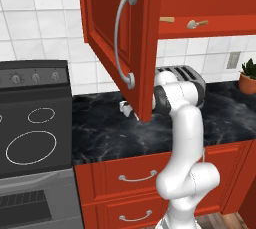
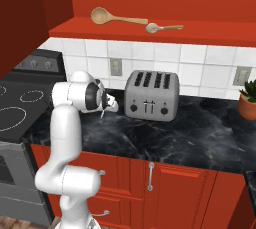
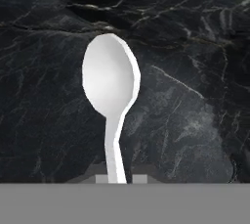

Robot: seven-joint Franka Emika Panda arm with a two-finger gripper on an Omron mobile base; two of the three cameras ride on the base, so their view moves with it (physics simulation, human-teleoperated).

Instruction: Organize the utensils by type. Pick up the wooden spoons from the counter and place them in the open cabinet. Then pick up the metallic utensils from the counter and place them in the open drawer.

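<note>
on the black marble counter point(image 3: 195, 96) left of the toaster point(image 2: 151, 95), the gripper point(image 3: 119, 179) has pinched shut on a silvery spoon point(image 3: 111, 78)'s handle, both wooden spoons point(image 2: 117, 18) already shelved; next, a lift toward the drawer.

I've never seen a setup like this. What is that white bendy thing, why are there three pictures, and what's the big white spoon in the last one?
The white thing is a robot arm on a rolling base in a computer-drawn kitchen. Two pictures come from cameras on the base, behind the arm to its left and right. The third comes from a camera on its hand, looking along the gripper. There the gripper is shut on the handle of a metal spoon over the black counter. Also on the counter are a toaster and a potted plant. Two wooden spoons already lie in the open red cabinet above.
</note>
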